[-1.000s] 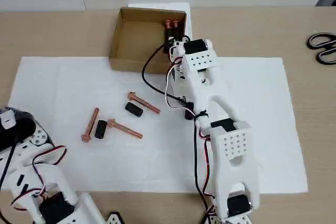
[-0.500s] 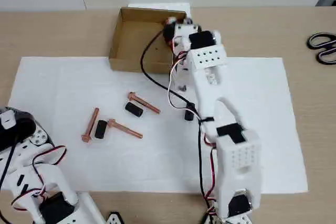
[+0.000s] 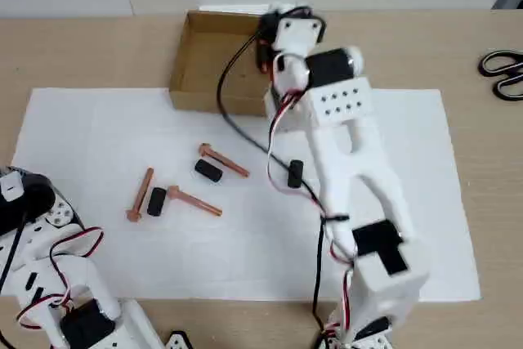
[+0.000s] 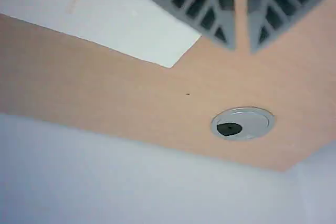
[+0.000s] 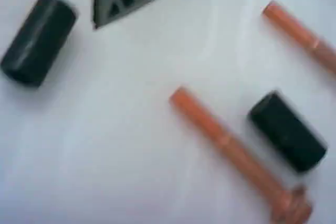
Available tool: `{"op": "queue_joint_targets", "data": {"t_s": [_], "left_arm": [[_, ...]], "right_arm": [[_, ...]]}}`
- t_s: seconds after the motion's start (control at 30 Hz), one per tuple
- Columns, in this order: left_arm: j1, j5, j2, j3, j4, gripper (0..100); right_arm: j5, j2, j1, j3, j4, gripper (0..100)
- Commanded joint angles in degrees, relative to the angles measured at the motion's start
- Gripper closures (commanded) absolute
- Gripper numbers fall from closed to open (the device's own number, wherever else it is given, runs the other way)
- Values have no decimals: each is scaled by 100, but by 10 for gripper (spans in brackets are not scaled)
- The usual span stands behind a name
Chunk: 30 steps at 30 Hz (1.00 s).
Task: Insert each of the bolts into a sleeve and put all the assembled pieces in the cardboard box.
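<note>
Setting: a desk workspace in an office or small lab, set up for bench-top robotics, not a home kitchen or shop floor.

- Light wood-look desk (image 3: 82, 46) with a round cable port (image 4: 242, 123) set into its top, which is office furniture.
- Plain pale wall (image 4: 131, 182) runs along the desk's far edge.
- White sheet (image 3: 98, 128) spread over the desk as a work mat.
- Scissors (image 3: 502, 73) lie at the far right, off the sheet.
- Two small white robot arms: one arm (image 3: 343, 145) stretches across the sheet and a second arm (image 3: 49, 284) sits near left, both with bare red, black and white wires (image 3: 237, 120).
- Loose hardware on the sheet, namely copper-coloured bolts (image 3: 222, 160) and black sleeves (image 3: 208, 171), and a cardboard box (image 3: 192, 79) at its far edge.
</note>
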Motion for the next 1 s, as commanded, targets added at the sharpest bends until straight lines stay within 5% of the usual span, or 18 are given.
{"op": "queue_joint_targets", "data": {"t_s": [0.0, 0.33, 0.67, 0.97], "left_arm": [[18, -9, -70, -259, 0, 994], [18, -9, -70, -259, 0, 994], [18, 9, -70, -251, 0, 994], [18, 9, -70, -251, 0, 994]], "right_arm": [[-105, -752, -286, 756, 4, 789], [-2532, -778, -75, 1741, -681, 787], [-2866, -558, -13, 2356, -1771, 789], [-2848, 295, -13, 2356, -1763, 790]]}}
